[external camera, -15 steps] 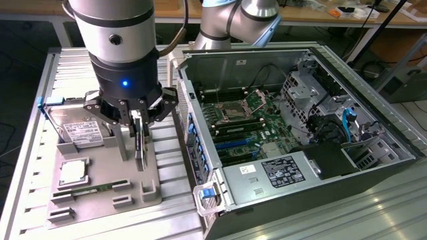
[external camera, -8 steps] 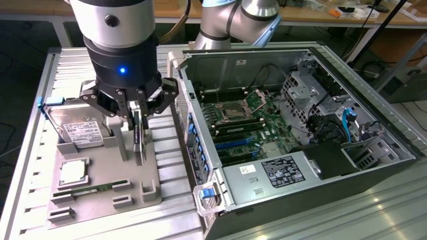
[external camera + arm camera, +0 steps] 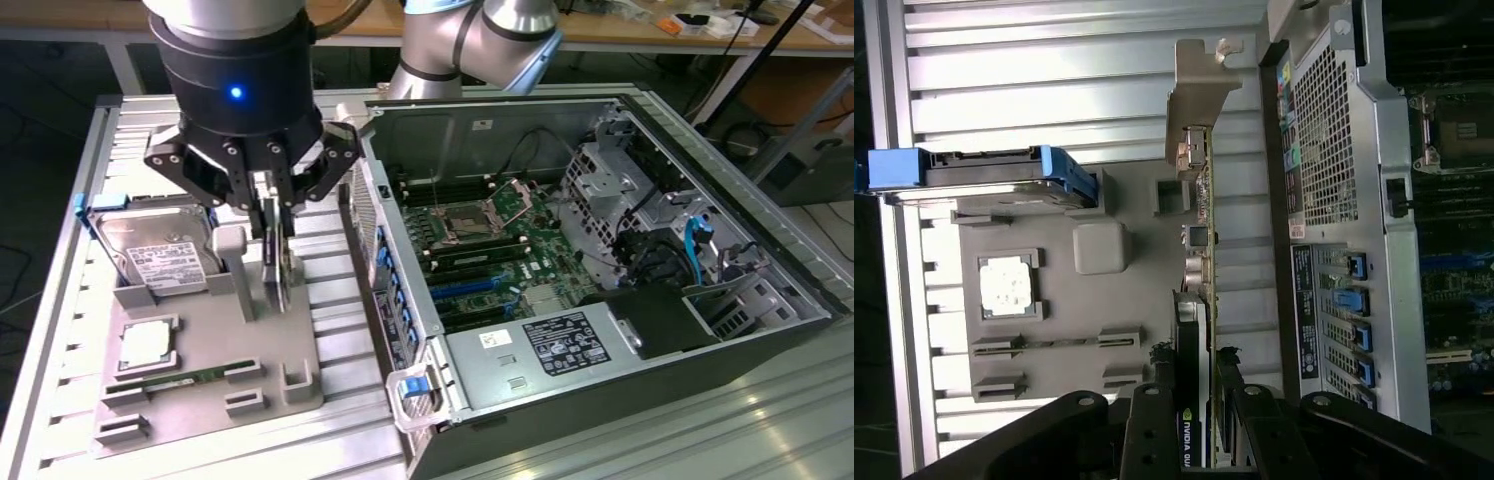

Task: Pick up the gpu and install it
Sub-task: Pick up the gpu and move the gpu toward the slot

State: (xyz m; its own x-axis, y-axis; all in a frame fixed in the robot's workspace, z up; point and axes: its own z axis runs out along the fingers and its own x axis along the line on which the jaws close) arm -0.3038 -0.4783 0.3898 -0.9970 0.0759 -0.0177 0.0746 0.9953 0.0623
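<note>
The gpu (image 3: 279,268) is a thin black card standing on edge over the grey holder tray (image 3: 200,405), left of the open computer case in the exterior view. In the wrist view the gpu (image 3: 1199,250) shows edge-on, with its silver end bracket (image 3: 1199,95) at the far end and its black fan face near the fingers. My gripper (image 3: 275,222) reaches straight down onto the card's top edge. Its black fingers (image 3: 1152,430) sit on either side of the card and press against it. I cannot tell whether the card rests in the tray or hangs just above it.
On the tray lie a silver hard drive (image 3: 158,255), a square processor (image 3: 144,343) and a long memory stick (image 3: 180,378). The open computer case (image 3: 727,330) fills the exterior view's right, with its motherboard (image 3: 514,255) exposed. The case's rear wall (image 3: 1344,200) stands close beside the card.
</note>
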